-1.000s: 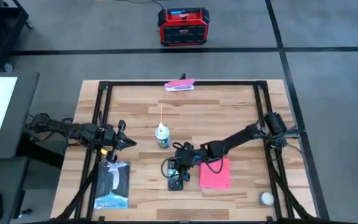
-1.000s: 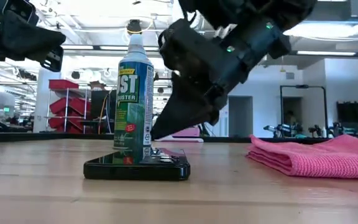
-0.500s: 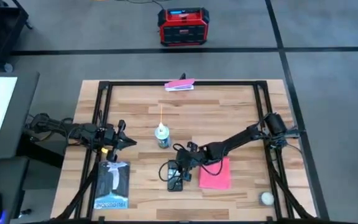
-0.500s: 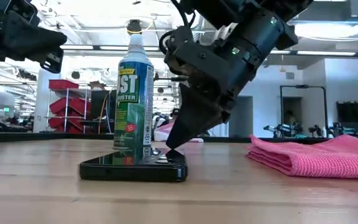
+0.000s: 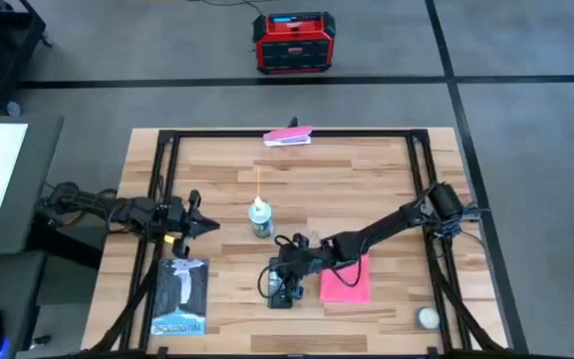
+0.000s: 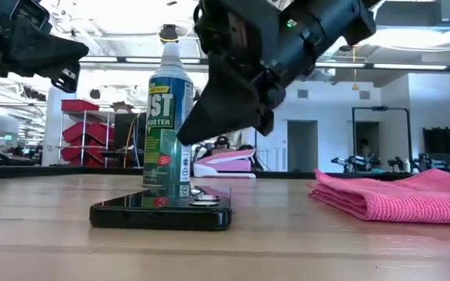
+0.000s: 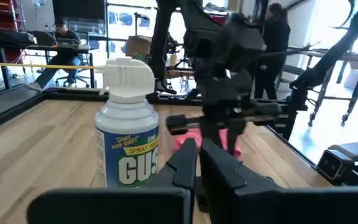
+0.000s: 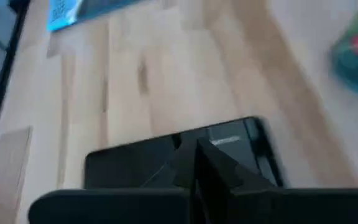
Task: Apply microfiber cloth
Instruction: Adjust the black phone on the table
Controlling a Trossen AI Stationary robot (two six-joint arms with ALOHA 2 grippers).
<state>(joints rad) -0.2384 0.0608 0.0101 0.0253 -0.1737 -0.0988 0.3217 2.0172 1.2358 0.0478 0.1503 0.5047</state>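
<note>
- High view, looking straight down: a wooden counter (image 5: pixel 367 175) in a black frame, with two dark robot arms reaching in from its sides.
- The microfiber cloth (image 5: pixel 346 280), bright pink and folded flat, lies toward the counter's 5 o'clock area; nothing holds it.
- A black phone (image 5: pixel 280 284) lies flat just beside the cloth, at the cloth's 9 o'clock.
- The right gripper (image 5: pixel 289 265) is over the phone; in the low view its tip hangs above the phone without touching it. Its jaws look clenched together and grasp nothing.
- A spray can (image 5: pixel 259 217) with a white cap and thin straw stands upright near the counter's centre, at about 11 o'clock from the phone.
- The left gripper (image 5: pixel 200 225) is at the counter's 9 o'clock side, pointing toward the can. Its jaws also look clenched and grasp nothing.
- A blue-and-black packet (image 5: pixel 179 295) lies near the counter's 7 o'clock corner.
- A small pink-and-white flat item (image 5: pixel 288 136) sits at the 12 o'clock edge.
- A small white ball (image 5: pixel 428 318) rests near the 5 o'clock corner.
</note>
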